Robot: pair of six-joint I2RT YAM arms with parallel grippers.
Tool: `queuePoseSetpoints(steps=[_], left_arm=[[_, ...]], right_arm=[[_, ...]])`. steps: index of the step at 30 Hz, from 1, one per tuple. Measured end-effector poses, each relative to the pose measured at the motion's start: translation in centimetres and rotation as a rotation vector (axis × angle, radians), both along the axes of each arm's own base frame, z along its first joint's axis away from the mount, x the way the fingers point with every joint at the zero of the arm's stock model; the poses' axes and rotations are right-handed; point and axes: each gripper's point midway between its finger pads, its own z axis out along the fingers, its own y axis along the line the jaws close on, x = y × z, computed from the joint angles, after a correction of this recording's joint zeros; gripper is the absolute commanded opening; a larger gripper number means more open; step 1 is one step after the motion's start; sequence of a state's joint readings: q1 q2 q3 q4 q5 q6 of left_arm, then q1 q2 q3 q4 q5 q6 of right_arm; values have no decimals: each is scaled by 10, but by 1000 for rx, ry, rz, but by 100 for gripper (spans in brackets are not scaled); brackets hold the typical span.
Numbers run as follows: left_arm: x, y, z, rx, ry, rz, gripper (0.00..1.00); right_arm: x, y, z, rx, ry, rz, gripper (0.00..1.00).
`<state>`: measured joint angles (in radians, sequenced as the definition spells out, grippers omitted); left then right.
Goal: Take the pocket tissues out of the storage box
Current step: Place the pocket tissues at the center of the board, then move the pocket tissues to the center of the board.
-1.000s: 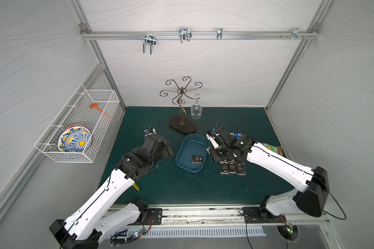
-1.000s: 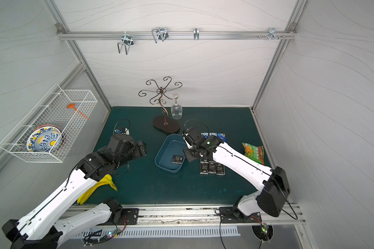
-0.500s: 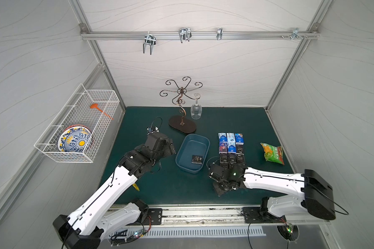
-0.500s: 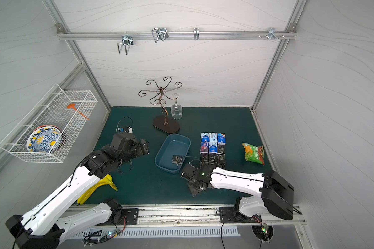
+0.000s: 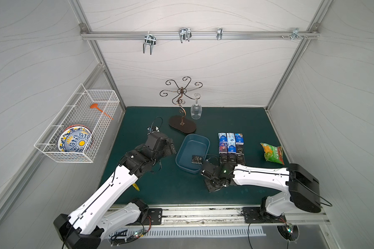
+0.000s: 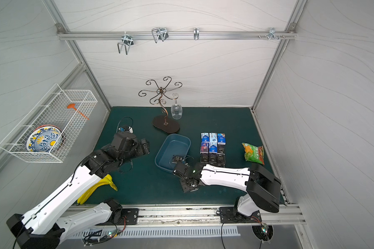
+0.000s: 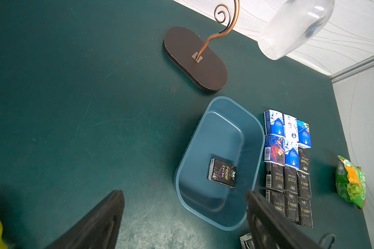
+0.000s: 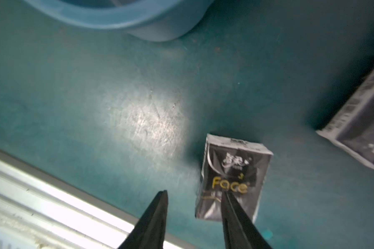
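The blue storage box (image 5: 183,151) sits mid-mat and holds one black pocket tissue pack (image 5: 196,159), also seen from the left wrist (image 7: 222,172). Right of the box, several blue and black pocket tissues (image 5: 231,148) lie in neat rows on the mat. My right gripper (image 8: 194,193) is open, low over the mat in front of the box. A black "Face" pack (image 8: 233,172) lies flat on the mat, partly under one finger (image 8: 235,215). My left gripper (image 7: 184,194) stands wide open and empty, just left of the box in both top views (image 6: 146,146).
A copper glass stand (image 5: 182,124) with a hanging wine glass (image 5: 196,110) stands behind the box. A green-orange snack bag (image 5: 272,153) lies at the right. A banana (image 6: 97,187) lies under my left arm. A wire basket (image 5: 73,129) hangs on the left wall.
My right arm swung from beside the box to the front of the mat and its jaws opened, leaving a black pack on the mat. My left gripper edged toward the box.
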<state>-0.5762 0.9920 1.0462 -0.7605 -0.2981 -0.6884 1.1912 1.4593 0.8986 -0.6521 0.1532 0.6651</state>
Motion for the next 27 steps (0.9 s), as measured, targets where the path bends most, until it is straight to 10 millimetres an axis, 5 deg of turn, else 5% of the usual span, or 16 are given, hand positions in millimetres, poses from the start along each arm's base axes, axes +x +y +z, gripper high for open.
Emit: queuePoseSetpoints(steps=[4,10,20,27], left_arm=[[1,-1,-1,1,3,-1,92],[1,-1,-1,2,4,-1,92],[1,-1,-1,0,5,-1,92],[1,-1,-2,0,6,-1,92]], right_arm=[[15,-15,14,54,-8,-62,50],[20,-48,-7,29,45,-119,52],[14,-31,-20,91,93,-72,52],[14,-28,-34,91,113,-88,40]])
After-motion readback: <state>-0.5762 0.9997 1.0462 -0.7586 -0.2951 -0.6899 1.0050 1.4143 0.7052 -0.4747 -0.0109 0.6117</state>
